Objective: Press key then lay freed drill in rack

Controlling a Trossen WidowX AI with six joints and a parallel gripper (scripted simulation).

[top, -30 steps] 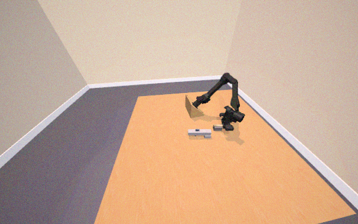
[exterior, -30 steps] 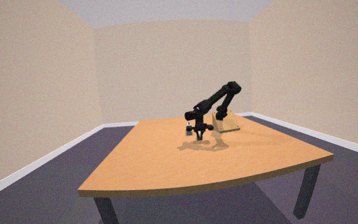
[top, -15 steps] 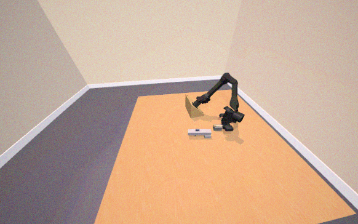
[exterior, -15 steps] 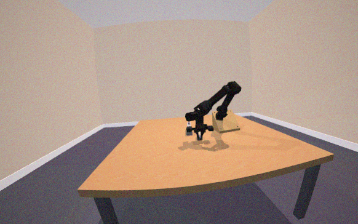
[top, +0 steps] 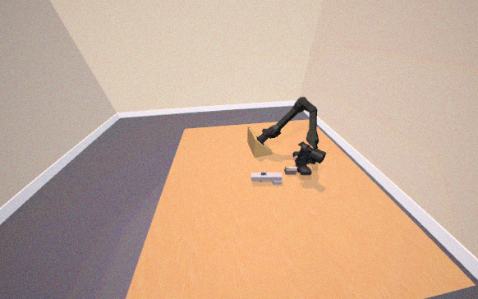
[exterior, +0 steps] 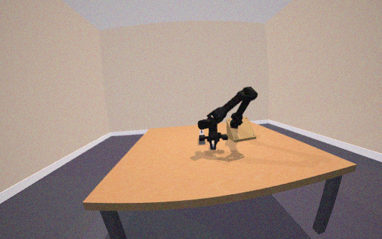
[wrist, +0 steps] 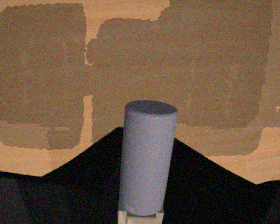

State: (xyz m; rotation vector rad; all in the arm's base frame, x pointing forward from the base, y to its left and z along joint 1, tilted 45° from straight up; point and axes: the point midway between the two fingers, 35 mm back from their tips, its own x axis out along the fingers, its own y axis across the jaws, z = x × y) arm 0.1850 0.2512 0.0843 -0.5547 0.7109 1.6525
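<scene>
Details are scarce from where I stand: the pale piece at the lower end of the smooth blue-grey cylinder, seemingly the drill (wrist: 148,157), is cut off in the wrist view. I can't tell which small grey block (top: 266,177) (top: 291,170) is the rack. The black pincer (top: 304,169) (exterior: 212,148) (wrist: 138,139) is clenched on that cylinder, pointing down over the orange wooden tabletop (top: 261,238) (exterior: 176,180) (wrist: 21,160), below the jointed black arm's (top: 287,117) (exterior: 232,103) high, bent elbow.

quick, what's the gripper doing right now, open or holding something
Gripper: closed on a grey cylinder, apparently the drill.
</scene>
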